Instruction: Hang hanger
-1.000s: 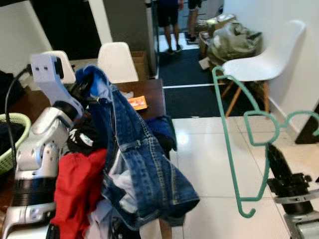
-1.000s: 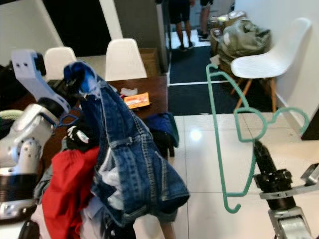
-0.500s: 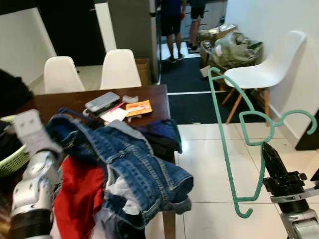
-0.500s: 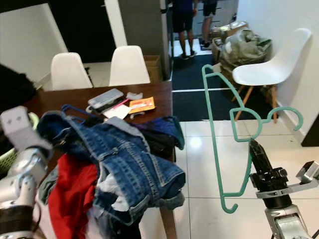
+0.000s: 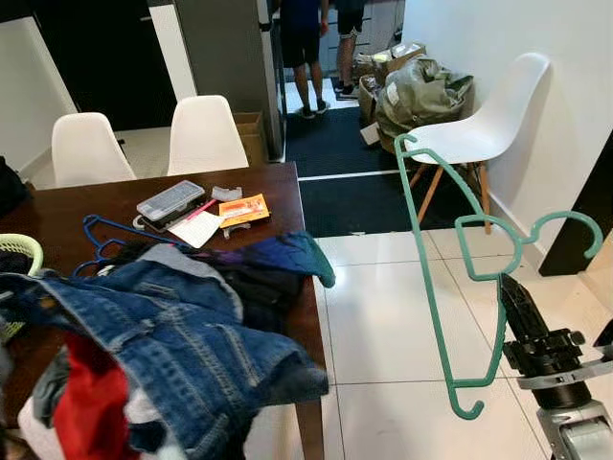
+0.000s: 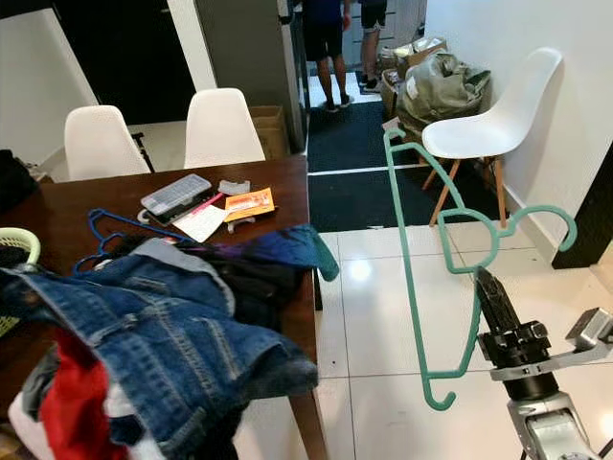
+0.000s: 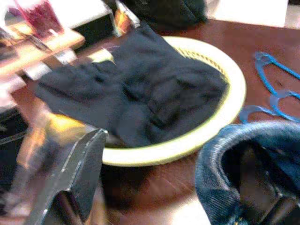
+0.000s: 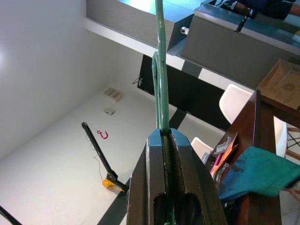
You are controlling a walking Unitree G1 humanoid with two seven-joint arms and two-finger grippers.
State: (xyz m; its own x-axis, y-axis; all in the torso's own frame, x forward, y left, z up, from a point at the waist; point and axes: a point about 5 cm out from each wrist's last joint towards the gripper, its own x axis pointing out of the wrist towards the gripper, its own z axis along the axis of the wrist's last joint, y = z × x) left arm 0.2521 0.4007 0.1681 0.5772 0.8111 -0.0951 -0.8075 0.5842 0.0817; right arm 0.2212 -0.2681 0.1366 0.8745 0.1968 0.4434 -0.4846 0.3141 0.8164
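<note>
We judge that we are in the carrying step: the green hanger (image 5: 450, 278) is held up over the floor right of the table (image 5: 96, 216), and next we need a rail to hook it on. Our right gripper (image 8: 165, 140) points upward, fingers clamped on its wire. Our left gripper (image 7: 154, 187) is low over the table by the jeans (image 5: 163, 335); its state we cannot tell.

The right claw (image 5: 506, 287) points up from its silver wrist at the robot's lower right, black fingers (image 8: 154, 173) pinched together on a thin green bar (seen from the wrist). The left claw (image 7: 164, 187) has its fingers spread apart.
</note>
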